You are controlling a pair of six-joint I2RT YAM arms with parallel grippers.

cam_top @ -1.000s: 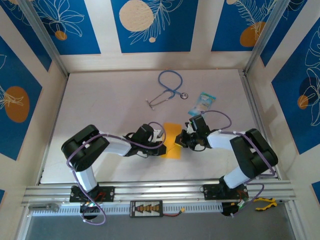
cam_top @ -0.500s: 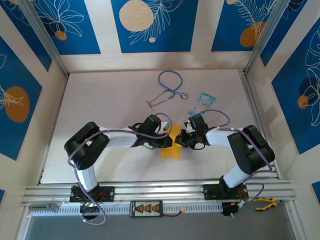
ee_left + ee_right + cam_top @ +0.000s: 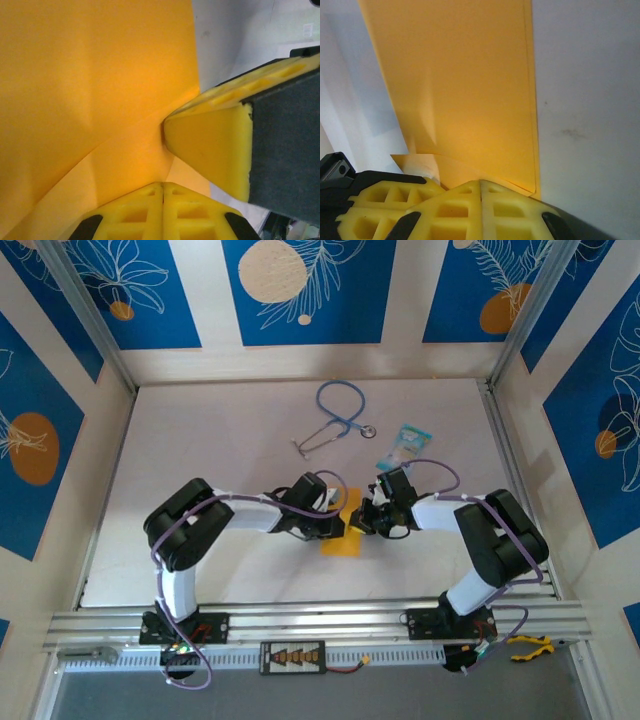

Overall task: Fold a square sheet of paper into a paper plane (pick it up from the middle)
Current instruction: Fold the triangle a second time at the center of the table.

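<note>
The square sheet of paper (image 3: 341,544) is orange-yellow and lies folded on the white table between the two arms. A folded flap with a slanting crease shows in the left wrist view (image 3: 90,85), and doubled edges run along the right side in the right wrist view (image 3: 465,90). My left gripper (image 3: 336,525) (image 3: 162,184) is shut, its tip resting on the sheet. My right gripper (image 3: 363,522) (image 3: 480,181) is shut too, its tip at the middle of the sheet's right edge, almost touching the left one. No paper plane is in view.
A blue stethoscope (image 3: 336,418) lies at the back of the table. A light-blue printed packet (image 3: 408,445) lies behind the right gripper. Patterned walls close in the table on three sides, and a metal rail (image 3: 320,622) runs along the front.
My left arm has swung right, bringing its gripper up onto the sheet beside the right gripper. The right gripper has shifted only slightly. Both stay shut.
</note>
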